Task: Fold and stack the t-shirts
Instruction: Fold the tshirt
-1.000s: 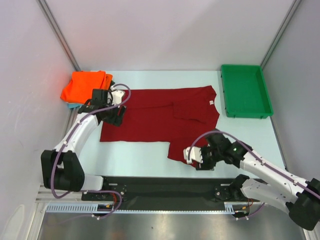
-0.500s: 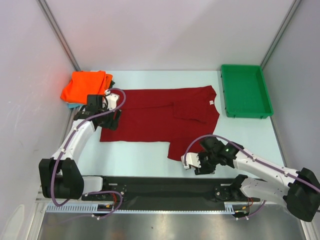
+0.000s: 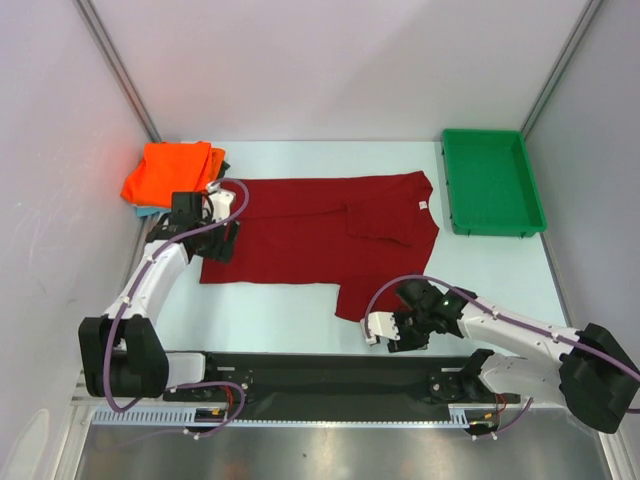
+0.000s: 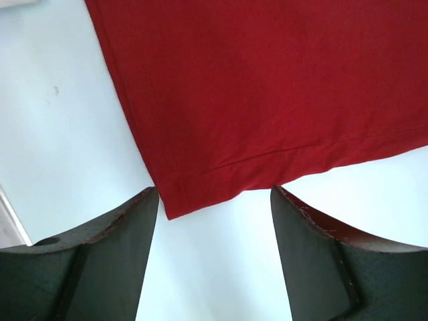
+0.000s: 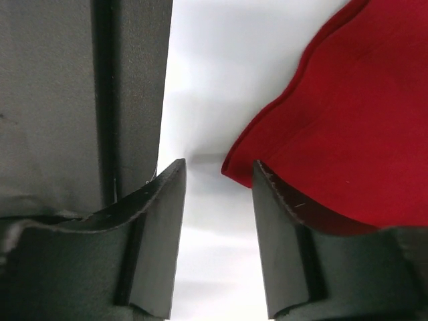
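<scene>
A dark red t-shirt (image 3: pixel 320 235) lies spread flat mid-table, one part folded over at its right. My left gripper (image 3: pixel 213 243) hovers at its near left corner. In the left wrist view this gripper (image 4: pixel 214 200) is open, and the shirt's hem corner (image 4: pixel 175 200) lies just ahead of the tips, apart from both fingers. My right gripper (image 3: pixel 386 330) is low at the shirt's near right corner. Seen from the right wrist, it (image 5: pixel 219 170) stands part open, with the red corner between its fingers. A folded orange t-shirt (image 3: pixel 170 170) rests on a teal one (image 3: pixel 146 211) at back left.
A green tray (image 3: pixel 492 182) stands at the back right. A black base strip (image 3: pixel 320 372) runs along the near table edge, close to my right gripper. Grey walls close in on the left, back and right.
My right gripper has come down at the shirt's near edge, and its jaws have narrowed. My left gripper has drawn back slightly toward the shirt's near left corner.
</scene>
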